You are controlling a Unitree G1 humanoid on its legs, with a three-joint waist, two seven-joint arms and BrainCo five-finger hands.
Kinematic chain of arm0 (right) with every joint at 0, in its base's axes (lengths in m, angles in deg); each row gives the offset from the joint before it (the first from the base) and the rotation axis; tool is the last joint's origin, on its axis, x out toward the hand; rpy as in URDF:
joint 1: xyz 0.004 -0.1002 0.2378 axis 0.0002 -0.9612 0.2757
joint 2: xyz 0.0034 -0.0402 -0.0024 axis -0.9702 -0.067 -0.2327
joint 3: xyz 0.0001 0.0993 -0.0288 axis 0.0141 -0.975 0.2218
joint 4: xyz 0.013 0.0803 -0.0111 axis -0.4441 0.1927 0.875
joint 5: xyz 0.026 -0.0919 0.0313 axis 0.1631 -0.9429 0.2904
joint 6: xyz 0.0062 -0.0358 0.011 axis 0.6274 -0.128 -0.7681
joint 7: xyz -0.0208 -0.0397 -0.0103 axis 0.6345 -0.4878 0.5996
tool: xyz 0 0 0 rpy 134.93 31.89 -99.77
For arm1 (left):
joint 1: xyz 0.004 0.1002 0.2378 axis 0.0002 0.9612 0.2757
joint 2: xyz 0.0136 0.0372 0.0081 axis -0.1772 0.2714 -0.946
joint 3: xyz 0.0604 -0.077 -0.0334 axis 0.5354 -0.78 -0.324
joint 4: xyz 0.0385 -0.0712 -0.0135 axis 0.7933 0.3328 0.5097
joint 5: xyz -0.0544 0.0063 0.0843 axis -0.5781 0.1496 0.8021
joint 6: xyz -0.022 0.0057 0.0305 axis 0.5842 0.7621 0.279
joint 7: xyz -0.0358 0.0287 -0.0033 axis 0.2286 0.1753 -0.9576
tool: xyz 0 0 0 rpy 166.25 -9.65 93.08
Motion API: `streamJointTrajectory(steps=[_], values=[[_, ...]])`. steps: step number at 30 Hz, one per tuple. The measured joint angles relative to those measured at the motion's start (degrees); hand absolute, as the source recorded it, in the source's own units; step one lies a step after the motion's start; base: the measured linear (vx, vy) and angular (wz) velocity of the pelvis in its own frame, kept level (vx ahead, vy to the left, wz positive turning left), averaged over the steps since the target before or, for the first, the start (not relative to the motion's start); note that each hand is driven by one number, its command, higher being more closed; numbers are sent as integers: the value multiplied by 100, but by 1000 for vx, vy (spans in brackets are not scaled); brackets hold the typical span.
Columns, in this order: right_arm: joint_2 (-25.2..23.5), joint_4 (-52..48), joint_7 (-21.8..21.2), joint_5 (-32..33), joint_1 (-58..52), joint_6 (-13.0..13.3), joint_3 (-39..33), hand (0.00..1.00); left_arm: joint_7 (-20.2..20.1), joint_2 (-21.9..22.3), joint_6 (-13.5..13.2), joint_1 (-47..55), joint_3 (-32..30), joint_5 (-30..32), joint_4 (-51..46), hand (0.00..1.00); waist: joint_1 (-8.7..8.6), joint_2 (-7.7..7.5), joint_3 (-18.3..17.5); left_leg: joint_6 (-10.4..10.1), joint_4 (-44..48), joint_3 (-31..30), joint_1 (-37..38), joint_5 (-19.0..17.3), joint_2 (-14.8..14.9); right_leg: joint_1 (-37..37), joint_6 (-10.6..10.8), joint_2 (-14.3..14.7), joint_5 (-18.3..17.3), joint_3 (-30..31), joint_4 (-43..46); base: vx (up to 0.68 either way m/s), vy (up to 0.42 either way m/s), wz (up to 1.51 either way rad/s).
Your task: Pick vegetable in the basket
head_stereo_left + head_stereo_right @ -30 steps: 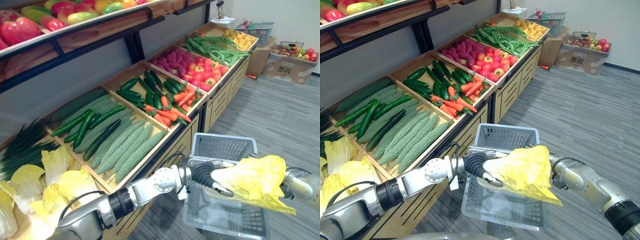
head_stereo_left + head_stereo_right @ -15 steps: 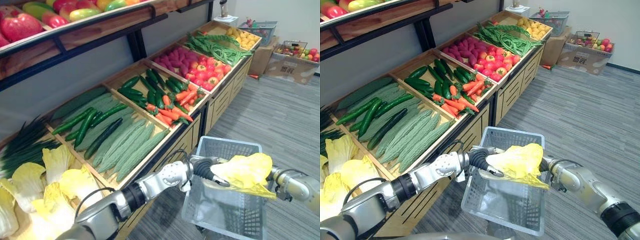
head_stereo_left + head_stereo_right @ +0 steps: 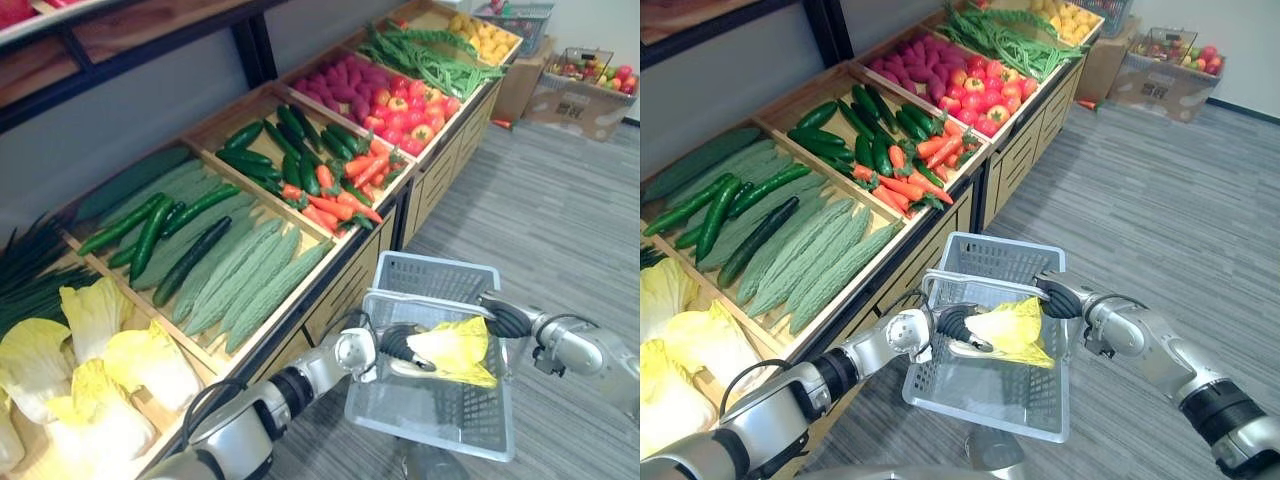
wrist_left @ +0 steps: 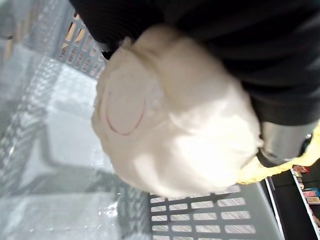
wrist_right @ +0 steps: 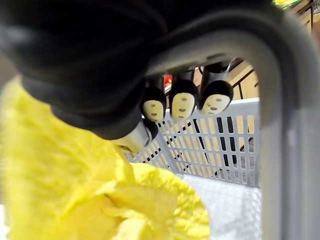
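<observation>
Cabbage [image 3: 452, 348] lowered into basket [image 3: 430, 432], left hand [image 3: 396, 345] fingers clasping it, right hand [image 3: 504, 318] clasping handle [image 5: 280, 100]

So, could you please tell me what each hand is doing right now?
Left hand: closed on the yellow leafy cabbage, inside the grey plastic basket.
Right hand: curled round that basket's grey handle.
</observation>
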Motion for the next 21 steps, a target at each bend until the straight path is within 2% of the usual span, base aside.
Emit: streamJointTrajectory(steps=[3, 4, 13, 21], values=[[-9, 2, -10, 15, 0, -5, -77, 100, 37, 13, 11, -3, -54, 212, 162, 100, -4, 3, 88, 2, -4, -49, -10, 2, -14, -5, 0, -1, 0, -6, -1, -4, -40, 1], [-18, 2, -22, 15, 0, -4, -111, 100, 77, 24, 10, -9, -58, 226, 167, 0, -10, 3, 96, 3, -7, -88, -22, 2, -18, -11, 2, -3, 1, -13, -1, -5, -42, 4], [-137, 4, -47, 16, 8, -6, -361, 100, 343, 245, 98, -266, -433, 426, 512, 0, -126, 3, 243, 53, -15, -264, -123, -17, -85, -67, 31, -75, 21, -31, 0, -18, -44, 2], [-315, 282, -48, -7, -52, -60, -533, 100, 402, 389, 139, -329, -632, 379, 586, 0, -120, 9, 279, 113, -2, -561, -260, -44, -81, -73, 32, -166, 20, -216, -2, -24, -61, 13]])
